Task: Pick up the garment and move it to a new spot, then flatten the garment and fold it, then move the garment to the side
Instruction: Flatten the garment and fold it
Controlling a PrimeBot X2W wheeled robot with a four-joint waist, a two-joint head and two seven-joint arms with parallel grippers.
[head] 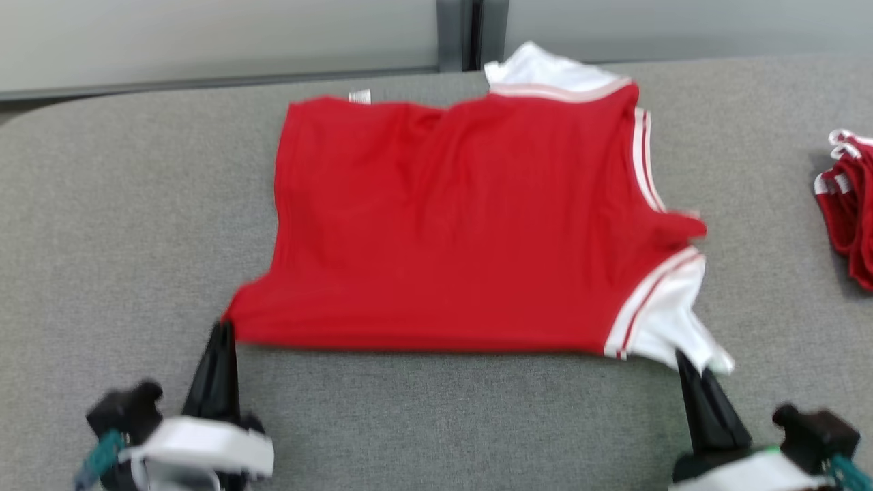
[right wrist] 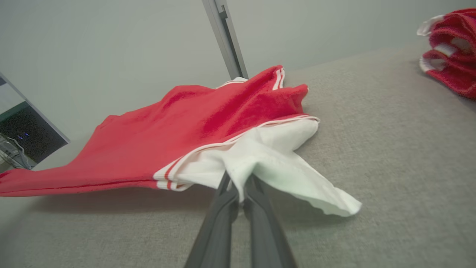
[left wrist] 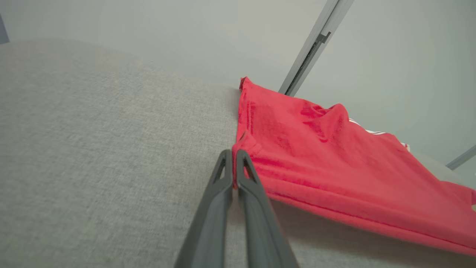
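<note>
The red garment (head: 450,225) lies spread on the grey counter (head: 102,225), its near edge lifted. The left fingers (head: 222,341) pinch its near-left corner; the right fingers (head: 685,368) are clamped on the white part at near right.

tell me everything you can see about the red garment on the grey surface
The red garment is a jersey-like top of thin knit, with white panels, striped trim and a small white tag. It lies spread, mildly wrinkled, on the grey fabric surface. The left tool is shut on its near red corner, the right tool on its near white flap, with that edge slightly lifted.
</note>
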